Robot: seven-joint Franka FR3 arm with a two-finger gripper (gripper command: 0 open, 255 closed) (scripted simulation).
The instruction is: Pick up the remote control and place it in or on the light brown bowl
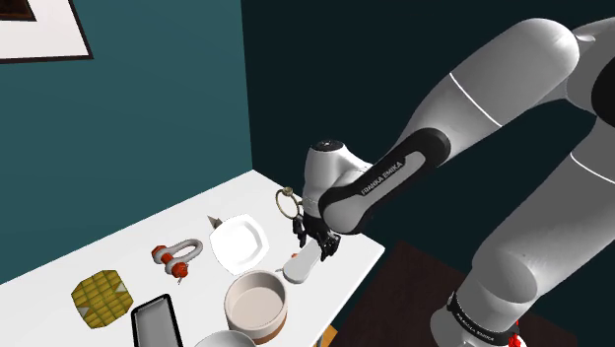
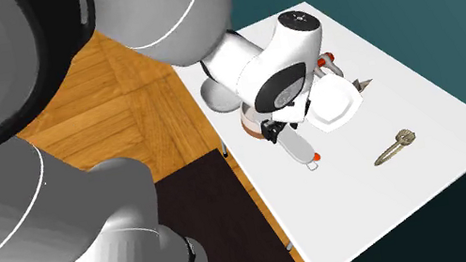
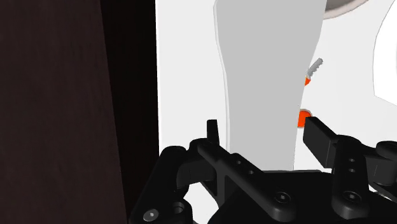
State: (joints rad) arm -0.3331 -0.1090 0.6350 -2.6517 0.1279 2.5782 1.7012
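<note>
Jaws parted and lowered astride the remote control [image 3: 257, 83], with 1 finger [image 3: 213, 132] on each long side of its pale grey body. Each finger stands just beside the casing without clearly pressing on it, so the grip reads as not yet closed. The remote lies on the white bench [image 2: 426, 101] near the edge closest to the stand. Its length runs along the wrist's line of sight, so the 2 fingers can close across the narrow width rather than the length. The light brown bowl [image 1: 256, 303] stands just beside the remote, toward the shoulder view's lower left, with a white plate [image 1: 237, 242] beyond it. Judged step: closing on the remote. A centred hold matters, since a long body gripped off-centre would likely tip on lifting. The carry to the bowl looks short.
</note>
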